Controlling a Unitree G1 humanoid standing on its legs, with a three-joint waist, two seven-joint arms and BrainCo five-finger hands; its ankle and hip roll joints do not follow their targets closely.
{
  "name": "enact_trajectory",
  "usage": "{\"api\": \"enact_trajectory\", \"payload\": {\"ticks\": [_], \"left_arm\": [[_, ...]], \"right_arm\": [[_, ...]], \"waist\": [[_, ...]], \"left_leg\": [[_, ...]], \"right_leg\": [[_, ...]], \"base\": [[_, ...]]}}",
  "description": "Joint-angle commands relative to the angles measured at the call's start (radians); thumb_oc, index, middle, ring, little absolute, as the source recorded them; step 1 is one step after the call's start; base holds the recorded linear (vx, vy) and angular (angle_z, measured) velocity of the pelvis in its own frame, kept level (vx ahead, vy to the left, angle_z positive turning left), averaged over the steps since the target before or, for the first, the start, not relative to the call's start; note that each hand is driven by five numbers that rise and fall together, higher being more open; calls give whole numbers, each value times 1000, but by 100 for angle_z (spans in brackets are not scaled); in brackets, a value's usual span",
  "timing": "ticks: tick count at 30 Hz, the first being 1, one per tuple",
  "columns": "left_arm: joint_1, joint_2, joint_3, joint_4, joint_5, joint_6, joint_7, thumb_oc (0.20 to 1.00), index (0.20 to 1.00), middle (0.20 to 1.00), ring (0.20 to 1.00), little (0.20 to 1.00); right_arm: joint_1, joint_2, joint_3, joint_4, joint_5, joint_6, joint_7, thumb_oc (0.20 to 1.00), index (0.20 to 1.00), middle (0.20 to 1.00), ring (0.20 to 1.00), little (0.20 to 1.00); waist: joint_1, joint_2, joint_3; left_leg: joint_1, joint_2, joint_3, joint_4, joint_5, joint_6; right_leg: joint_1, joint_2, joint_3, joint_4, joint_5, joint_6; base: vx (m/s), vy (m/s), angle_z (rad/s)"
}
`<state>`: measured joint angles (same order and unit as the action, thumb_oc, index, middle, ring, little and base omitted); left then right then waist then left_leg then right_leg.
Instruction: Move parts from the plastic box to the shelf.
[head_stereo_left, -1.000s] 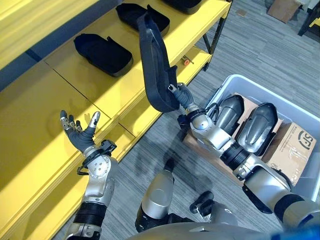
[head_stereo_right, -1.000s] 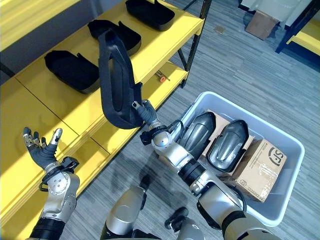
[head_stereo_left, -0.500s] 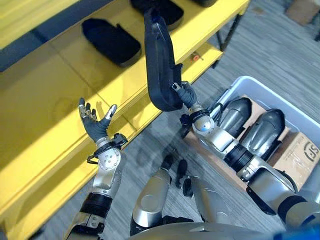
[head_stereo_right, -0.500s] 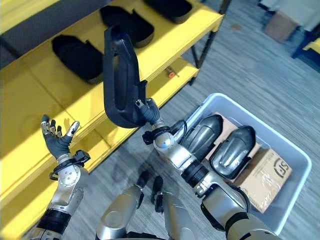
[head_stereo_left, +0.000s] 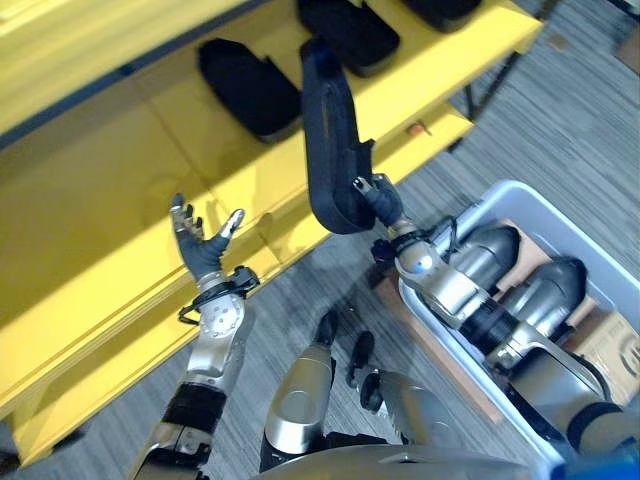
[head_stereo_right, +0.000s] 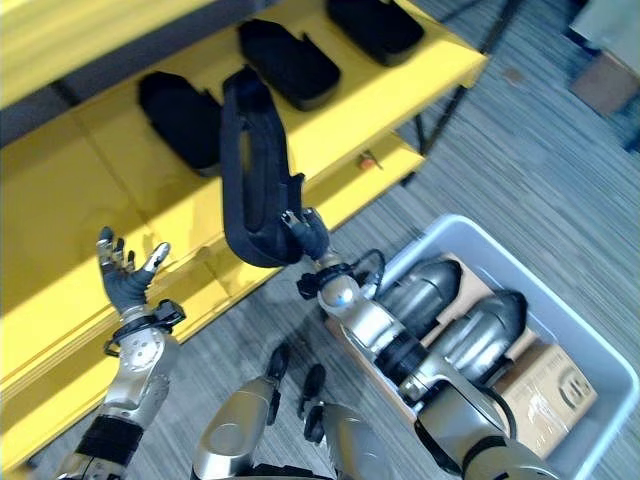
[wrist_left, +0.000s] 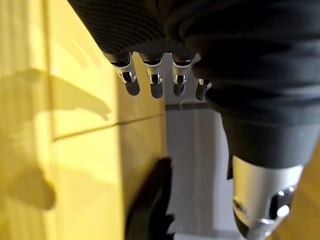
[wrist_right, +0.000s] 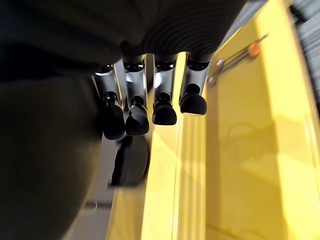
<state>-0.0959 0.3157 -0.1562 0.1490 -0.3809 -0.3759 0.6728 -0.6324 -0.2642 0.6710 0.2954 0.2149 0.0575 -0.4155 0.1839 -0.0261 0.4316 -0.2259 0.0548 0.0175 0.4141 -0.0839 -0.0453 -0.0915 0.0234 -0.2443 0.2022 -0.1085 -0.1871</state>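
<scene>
My right hand (head_stereo_left: 380, 203) is shut on the lower end of a long black curved part (head_stereo_left: 328, 140) and holds it upright in front of the yellow shelf (head_stereo_left: 110, 210). In the right wrist view its fingers (wrist_right: 145, 112) curl against that dark part (wrist_right: 45, 150). Three black parts lie in a row on the shelf (head_stereo_left: 250, 85), (head_stereo_left: 350, 30), (head_stereo_left: 445, 8). My left hand (head_stereo_left: 203, 248) is open, raised with fingers spread over the shelf's front edge. The grey plastic box (head_stereo_left: 520, 195) on the floor holds two dark grey shell parts (head_stereo_left: 490, 258), (head_stereo_left: 548, 295).
A cardboard carton (head_stereo_right: 550, 385) sits in the box beside the shells. An orange-handled tool (head_stereo_left: 415, 128) lies on the lower shelf board. The shelf's dark post (head_stereo_right: 440, 115) stands at its right end, with grey carpet (head_stereo_right: 520, 150) beyond.
The whole picture has shifted, so the camera moved. My right hand still holds the black part upright, its top now between two shelf parts. The left hand stays open.
</scene>
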Motion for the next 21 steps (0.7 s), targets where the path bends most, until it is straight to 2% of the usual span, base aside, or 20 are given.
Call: {"api": "enact_trajectory", "payload": {"ticks": [1,2,3,6,9,13,16,18,21], "left_arm": [[59,12,-8,-68,16,-34,-1,1000,1000,1000,1000,1000],[63,12,-6,-69,16,-34,1,1000,1000,1000,1000,1000],[66,14,-3,-68,3,-29,-4,1000,1000,1000,1000,1000],[61,15,-4,-53,-10,-25,-35,1000,1000,1000,1000,1000],[66,11,-11,-29,-29,-34,-56,1000,1000,1000,1000,1000],[80,12,-29,-27,-38,-46,-58,1000,1000,1000,1000,1000],[99,5,-32,-38,-59,-66,-29,1000,1000,1000,1000,1000],[100,3,-29,-39,-58,-65,-30,1000,1000,1000,1000,1000],[106,-1,-29,-36,-63,-67,-36,1000,1000,1000,1000,1000]], "right_arm": [[-58,71,-38,-92,-40,-87,15,200,200,200,200,200],[-62,70,-39,-91,-39,-85,23,200,200,200,200,200],[-70,61,-38,-95,-31,-69,27,200,200,200,200,200],[-86,41,-37,-88,-12,-57,20,200,200,200,200,200],[-97,1,-48,-58,23,-73,40,200,200,200,200,200],[-95,-17,-61,-42,33,-65,63,200,200,200,200,200],[-85,-28,-63,-49,30,-34,78,200,200,200,200,200],[-86,-28,-64,-44,31,-26,81,200,200,200,200,200],[-93,-34,-73,-28,28,-19,89,200,200,200,200,200]], "waist": [[3,0,-60],[1,2,-68],[-4,9,-81],[-17,17,-99],[-23,39,-111],[-23,56,-108],[-20,72,-106],[-18,77,-105],[-6,80,-96]], "left_leg": [[24,13,1,-8,63,46],[39,44,-5,-26,82,38],[86,112,-11,-85,131,11],[113,203,-10,-157,227,-27],[145,219,-10,-211,245,-47],[138,204,-17,-208,267,-60],[137,177,9,-220,249,-61],[141,168,16,-229,237,-59],[138,132,19,-240,175,-43]], "right_leg": [[-32,-68,-13,105,21,161],[-38,-74,-18,121,11,159],[-47,-89,-34,154,-17,155],[-58,-119,-61,189,-39,147],[-68,-158,-78,235,-61,151],[-38,-186,-83,214,-55,153],[-26,-223,-87,184,-30,174],[-22,-231,-87,176,-23,182],[-22,-251,-80,167,-1,209]], "base": [[5,115,-1],[-1,213,-4],[-11,233,1],[-26,266,14],[-16,398,43],[-11,365,35],[-30,360,7],[-23,249,19],[-44,249,23]]}}
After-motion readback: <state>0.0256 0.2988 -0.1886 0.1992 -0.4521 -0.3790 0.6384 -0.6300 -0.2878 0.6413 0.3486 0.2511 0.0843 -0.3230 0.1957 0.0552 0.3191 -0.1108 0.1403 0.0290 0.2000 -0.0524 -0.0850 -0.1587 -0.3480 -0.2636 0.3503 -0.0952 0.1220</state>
